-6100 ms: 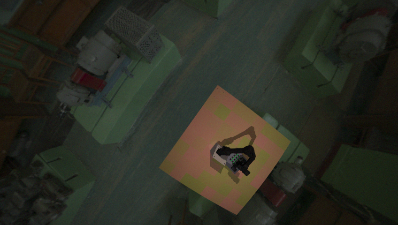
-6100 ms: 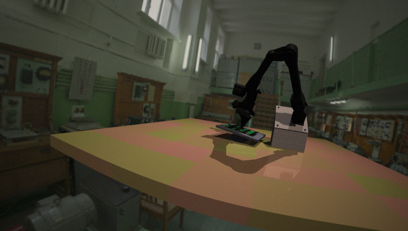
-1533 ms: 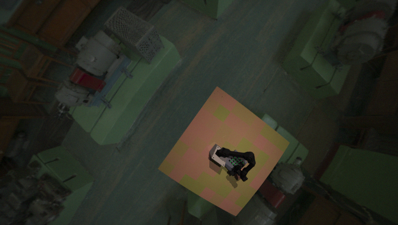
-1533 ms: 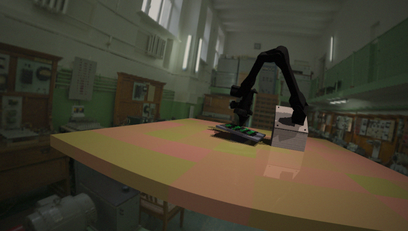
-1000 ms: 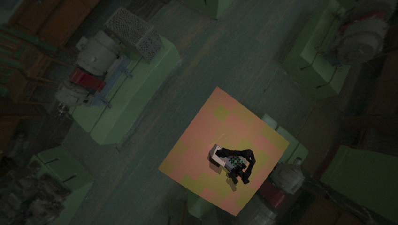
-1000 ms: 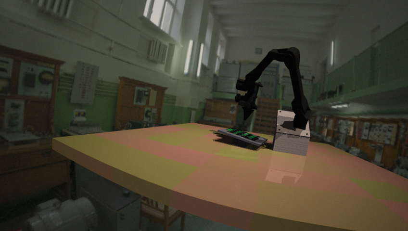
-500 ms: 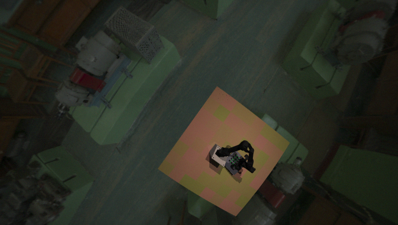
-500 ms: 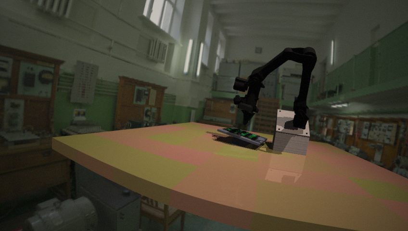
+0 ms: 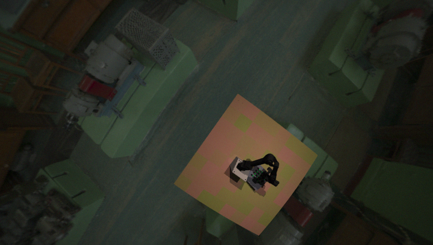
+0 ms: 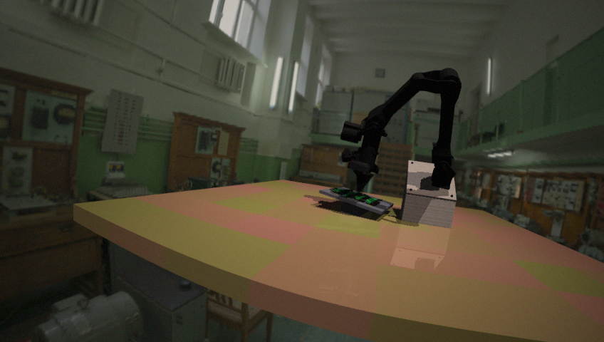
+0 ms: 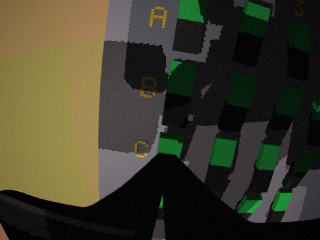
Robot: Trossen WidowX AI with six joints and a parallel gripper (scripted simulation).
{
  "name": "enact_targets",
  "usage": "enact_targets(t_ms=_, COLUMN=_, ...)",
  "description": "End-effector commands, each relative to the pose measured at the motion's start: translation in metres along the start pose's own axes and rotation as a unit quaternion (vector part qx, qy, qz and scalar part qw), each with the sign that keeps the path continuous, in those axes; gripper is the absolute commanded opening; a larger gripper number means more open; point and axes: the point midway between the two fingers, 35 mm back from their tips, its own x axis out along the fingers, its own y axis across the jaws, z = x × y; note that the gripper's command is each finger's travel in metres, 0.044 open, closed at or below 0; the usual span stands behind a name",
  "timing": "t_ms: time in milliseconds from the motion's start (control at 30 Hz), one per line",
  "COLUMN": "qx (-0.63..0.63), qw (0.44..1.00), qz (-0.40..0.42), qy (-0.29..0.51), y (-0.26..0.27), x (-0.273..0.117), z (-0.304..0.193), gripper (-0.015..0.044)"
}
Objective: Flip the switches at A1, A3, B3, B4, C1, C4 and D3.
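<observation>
The grey switch panel (image 10: 383, 207) (image 11: 120, 115) lies tilted in front of the arm's base. In the wrist view, A1 (image 11: 191, 10), A3 (image 11: 299, 37), B3 (image 11: 290, 100), B4 (image 11: 316, 107), C1 (image 11: 170, 145), C4 (image 11: 304, 161) and D3 (image 11: 250, 204) show green far parts; several are in shadow, so their tilt is hard to tell. My gripper (image 10: 361, 189) (image 11: 165, 161) is shut and empty. Its tips overlap the near part of C1, low over the panel; contact cannot be told. The fingers hide most of D1 and D2.
The pale base block (image 9: 240, 173) (image 10: 428, 211) stands beside the panel's near edge. Unlisted switches B1 (image 11: 181, 80) and C2 (image 11: 223, 151) sit close to the tips. The patchwork table (image 9: 218, 145) (image 10: 211, 254) surrounds panel and base.
</observation>
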Motion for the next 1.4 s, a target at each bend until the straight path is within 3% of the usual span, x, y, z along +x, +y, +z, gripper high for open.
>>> enact_targets(t_ms=0, qx=0.005, qw=1.0, qz=-0.003, qy=0.003, y=-0.0021, x=0.0065, z=-0.0012, gripper=0.0)
enact_targets(t_ms=1367, qx=0.005, qw=1.0, qz=-0.003, qy=0.003, y=-0.0021, x=0.0162, z=-0.0011, gripper=0.0)
